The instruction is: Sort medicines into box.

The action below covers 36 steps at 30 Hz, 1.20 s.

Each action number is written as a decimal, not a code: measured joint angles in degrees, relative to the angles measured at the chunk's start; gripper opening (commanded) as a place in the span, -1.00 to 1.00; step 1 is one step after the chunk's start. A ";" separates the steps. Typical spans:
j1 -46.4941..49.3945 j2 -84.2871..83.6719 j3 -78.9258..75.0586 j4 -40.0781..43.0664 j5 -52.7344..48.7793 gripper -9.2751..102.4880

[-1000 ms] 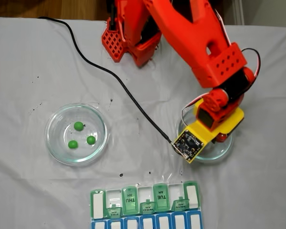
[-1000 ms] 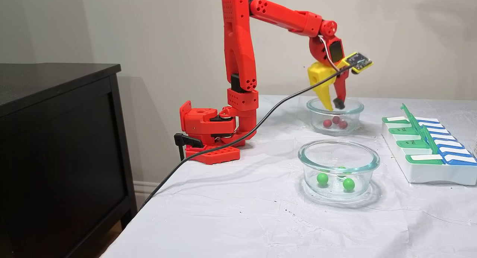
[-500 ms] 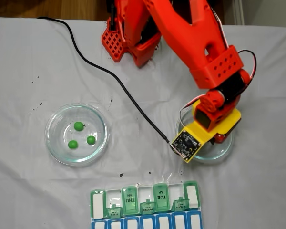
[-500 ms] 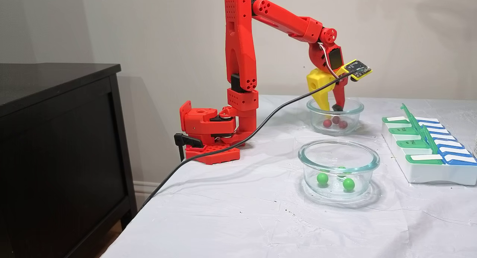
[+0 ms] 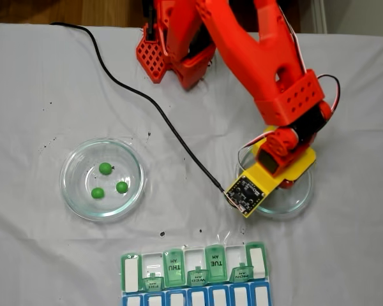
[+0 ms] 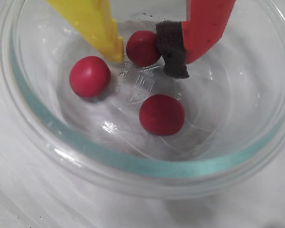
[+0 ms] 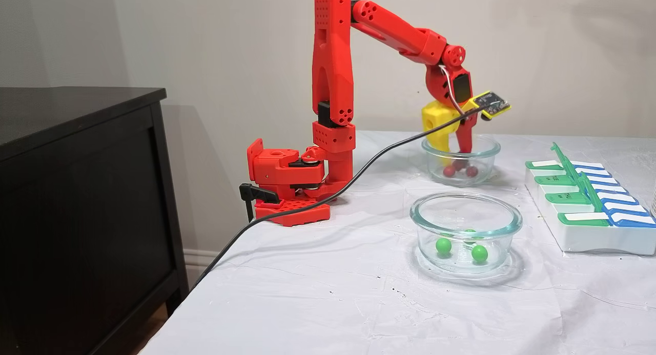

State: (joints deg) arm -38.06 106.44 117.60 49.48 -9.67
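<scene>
The gripper (image 6: 145, 52) sits inside the glass dish (image 6: 133, 164), jaws parted around one red pill (image 6: 142, 47) but not yet clamped. Risk — the round, glossy pill squirts sideways on closure. The pill organizer (image 5: 195, 277) stands well apart.

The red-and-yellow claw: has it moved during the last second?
Yes. The claw has dropped a little lower into the round clear glass dish, straddling a glossy red pill.
</scene>
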 measured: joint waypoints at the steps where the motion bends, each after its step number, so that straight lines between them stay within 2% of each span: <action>1: 0.00 0.00 -0.18 0.18 0.00 -0.57; 12: -0.79 0.00 -0.18 0.18 0.00 -0.55; 24: -3.43 -0.09 -1.67 4.48 0.88 -0.55; 31: -4.83 -4.66 -8.79 13.54 3.08 -0.54; 36: -4.83 -9.23 -12.92 15.91 4.13 -0.53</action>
State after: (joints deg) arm -42.89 97.21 104.68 65.39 -5.54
